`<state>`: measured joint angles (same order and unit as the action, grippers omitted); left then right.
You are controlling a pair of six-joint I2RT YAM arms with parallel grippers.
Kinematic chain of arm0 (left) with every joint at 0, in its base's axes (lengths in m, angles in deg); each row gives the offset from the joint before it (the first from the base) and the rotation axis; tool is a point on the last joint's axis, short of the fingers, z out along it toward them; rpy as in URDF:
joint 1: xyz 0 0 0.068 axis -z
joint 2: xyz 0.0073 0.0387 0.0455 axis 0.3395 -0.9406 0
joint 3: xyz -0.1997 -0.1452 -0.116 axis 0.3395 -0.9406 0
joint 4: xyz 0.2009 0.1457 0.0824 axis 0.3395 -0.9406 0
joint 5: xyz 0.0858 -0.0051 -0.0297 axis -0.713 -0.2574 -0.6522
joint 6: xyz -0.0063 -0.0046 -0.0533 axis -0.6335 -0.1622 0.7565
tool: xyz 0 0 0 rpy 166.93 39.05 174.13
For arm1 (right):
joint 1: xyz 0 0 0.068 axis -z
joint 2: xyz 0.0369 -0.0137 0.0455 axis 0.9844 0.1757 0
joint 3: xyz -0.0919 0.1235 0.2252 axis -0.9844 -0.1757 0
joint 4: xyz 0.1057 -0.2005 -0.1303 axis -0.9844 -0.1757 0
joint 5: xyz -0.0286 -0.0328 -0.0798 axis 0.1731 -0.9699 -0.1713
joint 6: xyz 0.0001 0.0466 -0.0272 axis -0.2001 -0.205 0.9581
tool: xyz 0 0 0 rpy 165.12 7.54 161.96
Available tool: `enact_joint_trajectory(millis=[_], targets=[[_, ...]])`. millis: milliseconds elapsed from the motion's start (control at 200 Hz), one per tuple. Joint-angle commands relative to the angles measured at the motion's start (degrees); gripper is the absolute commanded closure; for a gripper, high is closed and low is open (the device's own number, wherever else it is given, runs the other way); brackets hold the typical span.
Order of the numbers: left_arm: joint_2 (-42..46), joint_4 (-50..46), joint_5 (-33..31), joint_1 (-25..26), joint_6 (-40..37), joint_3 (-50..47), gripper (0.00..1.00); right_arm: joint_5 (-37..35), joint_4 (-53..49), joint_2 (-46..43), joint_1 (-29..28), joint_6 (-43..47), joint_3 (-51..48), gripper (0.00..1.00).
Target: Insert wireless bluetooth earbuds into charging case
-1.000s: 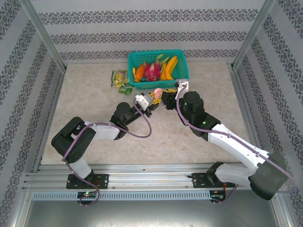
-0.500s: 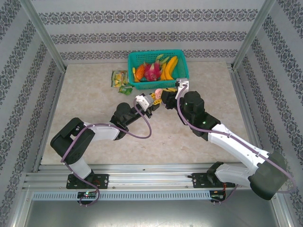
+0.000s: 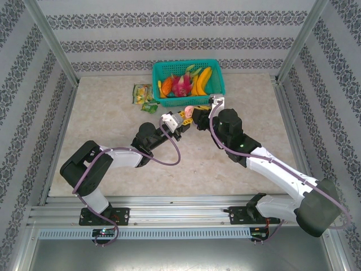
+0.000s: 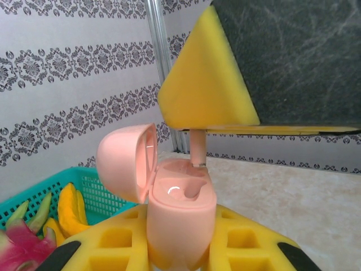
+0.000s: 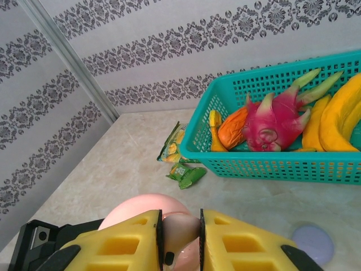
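Left end effector: clenched on the body of the pink charging case, which it holds upright.
Case lid: hinged open, tilted left.
Right end effector: clenched on a pink earbud, just above the case.
Earbud position: stem down, lower end at the rim of the open well, not seated.
Desk: teal basket holding a dragon fruit and bananas. Snack packets lie beside the basket, and a lilac round case lies near it.

Teal basket holds dragon fruit, bananas; packets beside.
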<state>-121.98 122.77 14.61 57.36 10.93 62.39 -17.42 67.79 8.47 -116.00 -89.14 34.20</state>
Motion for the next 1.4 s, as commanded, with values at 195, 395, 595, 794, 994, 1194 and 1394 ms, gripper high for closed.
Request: enact_joint_trajectory(millis=[195, 395, 595, 794, 994, 1194, 1394], targets=[[2.0, 0.5, 1.5, 1.0, 0.0, 1.3, 1.00, 1.0, 2.4, 0.8, 0.8, -1.4, -1.2, 0.76], [1.9, 0.4, 1.7, 1.1, 0.1, 1.4, 1.00, 1.8, 2.4, 1.4, 0.9, -1.6, -0.8, 0.77], [2.5, 0.4, 1.9, 1.1, 0.1, 1.5, 1.00, 1.9, 2.2, 2.0, 1.0, -1.3, -1.0, 0.77], [2.8, 0.0, 1.8, 1.1, -0.3, 1.8, 1.00, 2.4, 2.1, 2.2, 1.0, -1.3, -1.3, 0.78], [2.7, 0.0, 1.7, 1.0, -0.3, 1.9, 1.00, 3.7, 1.9, 1.9, 1.0, -1.1, -2.0, 0.78], [2.7, -0.2, 1.5, 1.1, -0.2, 2.2, 1.00, 5.0, 1.4, 1.7, 1.0, -0.6, -2.6, 0.78], [2.8, -0.4, 1.4, 1.1, -0.1, 2.4, 1.00, 6.0, 1.0, 2.0, 0.9, 0.1, -2.9, 0.78]])
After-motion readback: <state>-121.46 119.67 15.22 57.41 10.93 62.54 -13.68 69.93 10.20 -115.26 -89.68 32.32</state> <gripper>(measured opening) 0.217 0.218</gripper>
